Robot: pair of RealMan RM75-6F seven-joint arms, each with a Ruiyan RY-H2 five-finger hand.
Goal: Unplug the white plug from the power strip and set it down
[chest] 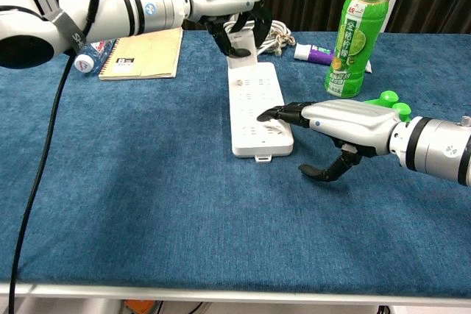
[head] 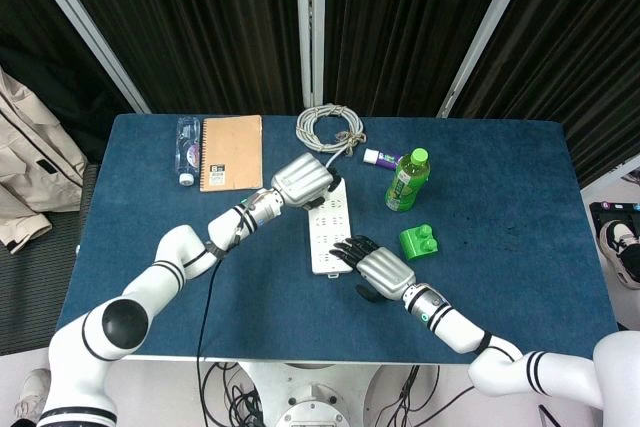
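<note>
My left hand (chest: 224,1) pinches the white plug (chest: 242,43), lifted clear above the far end of the power strip (chest: 256,112). My right hand (chest: 346,126) presses its fingertips (chest: 274,115) on the strip's near end, thumb apart below, holding nothing.

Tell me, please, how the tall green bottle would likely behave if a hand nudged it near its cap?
The green bottle stands upright, tall over a narrow base, so a push up high would probably tip it. It appears full, which may steady it somewhat. Its round body would likely roll once down, perhaps toward the green block beside it.
</note>
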